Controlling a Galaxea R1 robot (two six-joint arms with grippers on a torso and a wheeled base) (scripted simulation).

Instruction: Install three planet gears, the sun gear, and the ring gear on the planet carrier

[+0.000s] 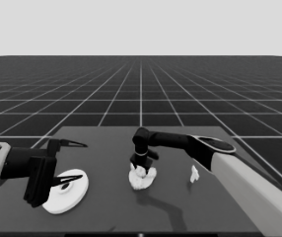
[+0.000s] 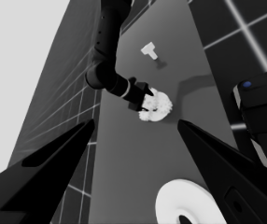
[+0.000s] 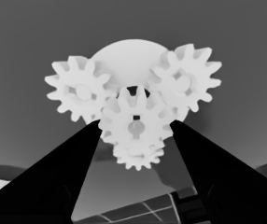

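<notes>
At the near left of the table my left gripper [image 1: 67,163] waits with its fingers spread apart, holding nothing; the larger round part [image 1: 67,191] lies flat under it, untouched and well apart from the work.

Farther in, at the middle of the table, my right gripper [image 1: 141,167] is down on the smaller round part [image 3: 126,58]. In the right wrist view its two fingers sit on either side of a middle gear [image 3: 134,122], touching its teeth, so I judge I am pinching it. Two gears sit on the part, the left-hand gear [image 3: 80,91] and the right-hand gear [image 3: 185,79], and a fourth gear [image 3: 138,156] shows below the middle one. Whether the middle gear is fully seated, I cannot tell.

To the right of that cluster the thin white piece [image 1: 194,174] lies alone.

As I judge it, the gears are on or almost on; what is left is to let go and bring the larger round part over to cover them.

I see no writing or labels anywhere.
</notes>
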